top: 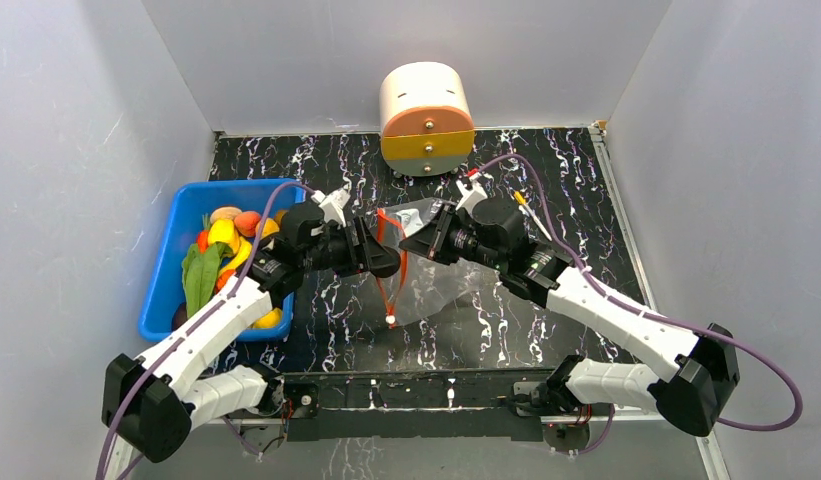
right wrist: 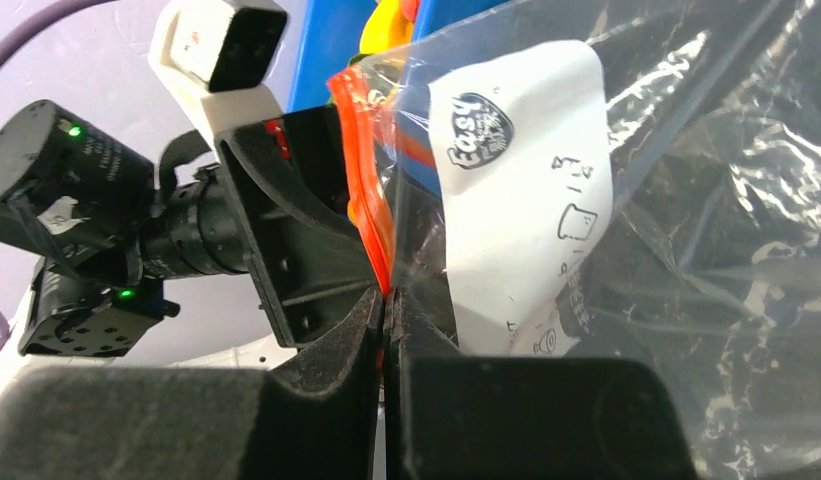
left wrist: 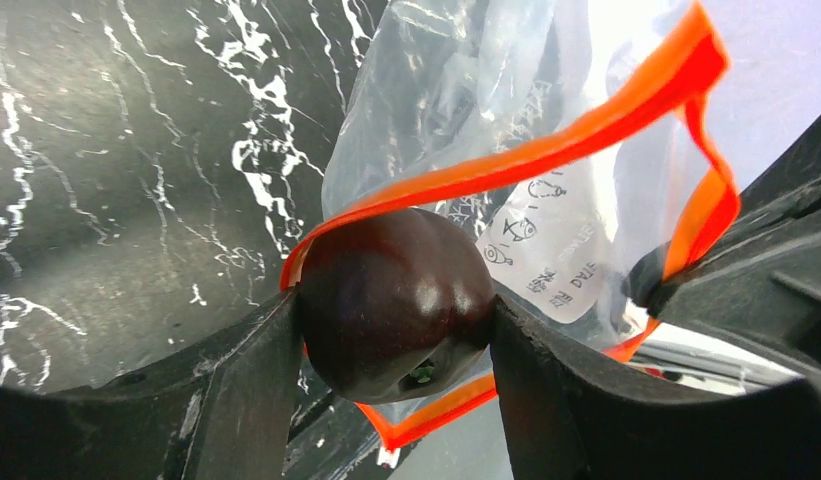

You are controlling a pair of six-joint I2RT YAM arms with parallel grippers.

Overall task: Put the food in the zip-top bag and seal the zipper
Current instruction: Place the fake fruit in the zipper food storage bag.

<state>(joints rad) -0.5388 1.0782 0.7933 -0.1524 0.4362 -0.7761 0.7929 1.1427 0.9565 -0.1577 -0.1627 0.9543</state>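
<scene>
My left gripper [left wrist: 396,310] is shut on a dark brown lump [left wrist: 391,295] and holds it at the open mouth of the clear zip-top bag [left wrist: 456,100]. The red-orange zipper [left wrist: 546,150] loops around the lump. My right gripper [right wrist: 386,300] is shut on the zipper [right wrist: 361,170], holding the mouth up. The bag's white label [right wrist: 521,190] faces the right wrist camera. In the top view the left gripper [top: 386,258] and the right gripper [top: 411,243] meet at the bag [top: 441,285]; the white tab [top: 390,320] hangs low. More food lies in the blue bin [top: 161,290]: a leafy green [top: 198,275], yellow and orange pieces [top: 231,225].
A cream and orange cylindrical container [top: 426,118] stands at the back middle of the black marbled table [top: 546,180]. A small yellow and white item [top: 526,205] lies by the right arm. Grey walls enclose three sides.
</scene>
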